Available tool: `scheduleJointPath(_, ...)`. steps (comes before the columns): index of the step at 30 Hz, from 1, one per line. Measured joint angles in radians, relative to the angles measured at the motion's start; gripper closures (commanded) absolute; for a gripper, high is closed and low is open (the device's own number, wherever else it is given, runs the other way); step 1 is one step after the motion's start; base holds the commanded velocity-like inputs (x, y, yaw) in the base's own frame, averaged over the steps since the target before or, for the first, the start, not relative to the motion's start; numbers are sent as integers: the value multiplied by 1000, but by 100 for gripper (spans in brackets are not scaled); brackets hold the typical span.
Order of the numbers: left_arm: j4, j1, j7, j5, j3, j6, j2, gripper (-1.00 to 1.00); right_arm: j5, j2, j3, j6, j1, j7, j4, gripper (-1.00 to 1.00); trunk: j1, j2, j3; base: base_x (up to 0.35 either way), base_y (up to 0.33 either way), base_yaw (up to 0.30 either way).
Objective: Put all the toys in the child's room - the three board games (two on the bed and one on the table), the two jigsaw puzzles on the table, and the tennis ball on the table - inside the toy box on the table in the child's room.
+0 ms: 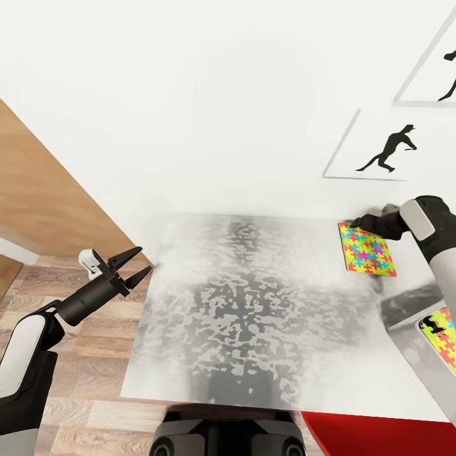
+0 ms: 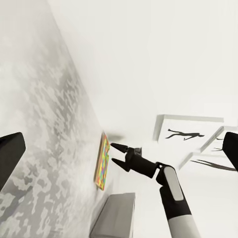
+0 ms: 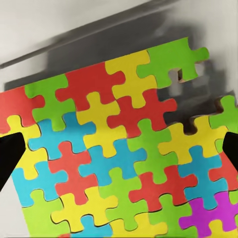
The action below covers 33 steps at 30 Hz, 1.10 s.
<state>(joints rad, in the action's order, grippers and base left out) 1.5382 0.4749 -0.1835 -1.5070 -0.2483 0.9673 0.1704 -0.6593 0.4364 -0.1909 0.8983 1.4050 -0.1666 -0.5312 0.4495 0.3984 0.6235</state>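
Off the left edge of the worktop (image 1: 253,304), over the plank floor, my left fingers (image 1: 134,264) hang released, prongs spread and holding nothing. The worktop's mottled middle is bare. At its far right corner, close to the white wall, lies a jigsaw puzzle (image 1: 366,249), flat on the surface. My right fingers (image 1: 356,223) sit just at the puzzle's far left corner; from the left wrist view they look parted (image 2: 115,153), poised beside the sheet's edge and gripping nothing yet. The right wrist camera looks straight down onto the puzzle (image 3: 124,153), with my dark fingertips at either side.

I judge the step in hand to be picking up this sheet. It is thin and lies flush, so I should bring one prong under an edge, perhaps sliding it toward the worktop's rim first, then pinch gently. Right of the worktop, a second puzzle (image 1: 443,339) already rests in the toy box (image 1: 405,316).
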Motion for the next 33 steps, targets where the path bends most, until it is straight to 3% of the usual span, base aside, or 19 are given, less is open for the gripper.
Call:
scheduleJointPath(9, 2, 0, 0, 0, 2, 1, 0, -100, -8, 47, -5, 28, -2, 206, -1, -100, 0, 0, 0, 0, 0, 0)
scheduleJointPath(18, 2, 0, 1, 0, 4, 1, 0, -100, -9, 73, -6, 33, -2, 258, 0, -100, 0, 0, 0, 0, 0, 0)
scheduleJointPath(33, 2, 0, 1, 0, 4, 1, -1, -100, -11, 113, -9, 23, -20, 269, 12, -100, 0, 0, 0, 0, 0, 0)
